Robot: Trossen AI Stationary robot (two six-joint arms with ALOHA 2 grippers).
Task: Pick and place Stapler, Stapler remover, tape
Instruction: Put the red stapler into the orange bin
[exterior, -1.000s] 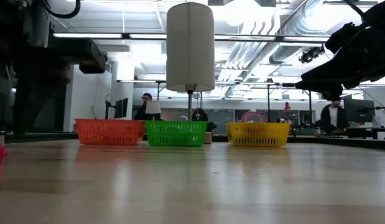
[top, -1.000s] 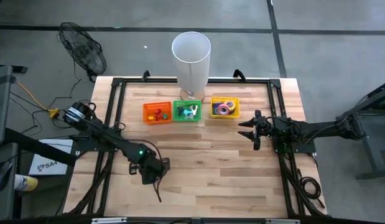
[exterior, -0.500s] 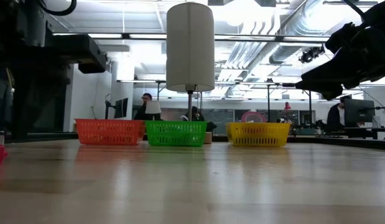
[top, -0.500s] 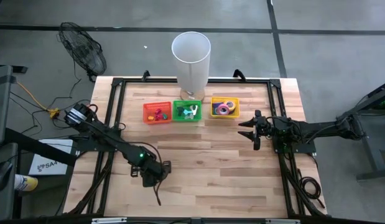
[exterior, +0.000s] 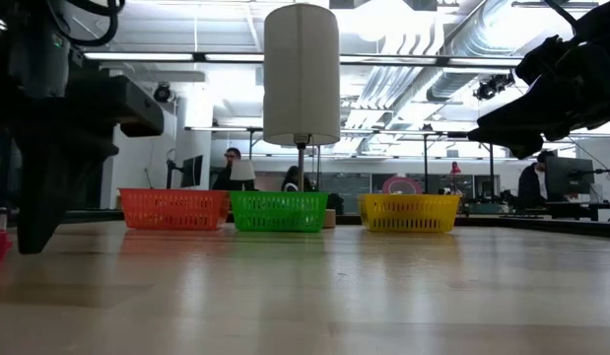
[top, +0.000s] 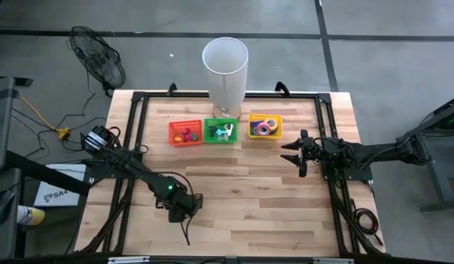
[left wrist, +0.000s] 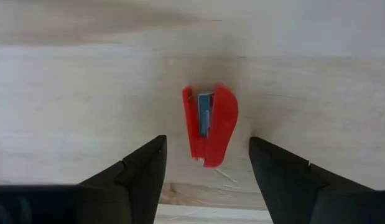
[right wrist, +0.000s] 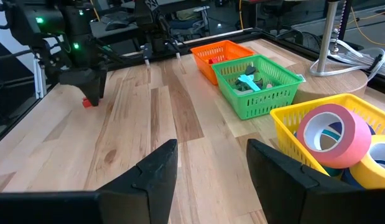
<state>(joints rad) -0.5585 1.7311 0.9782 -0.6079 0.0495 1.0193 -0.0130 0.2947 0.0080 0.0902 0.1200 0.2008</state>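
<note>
The stapler [left wrist: 209, 126] is bright red with a pale blue strip along its middle. Three baskets of meshed plastic are orange [top: 185, 133], green [top: 221, 131] and yellow [top: 265, 127]. In the yellow one a tape roll [right wrist: 332, 135] is pink. The table [top: 249, 198] is light wood in pale and tan planks. The arms are dark, nearly black. The tall cylinder [top: 225, 70] is white.

high: overhead, whole table [top: 234, 205] | low: level | wrists: close, perhaps tilted
</note>
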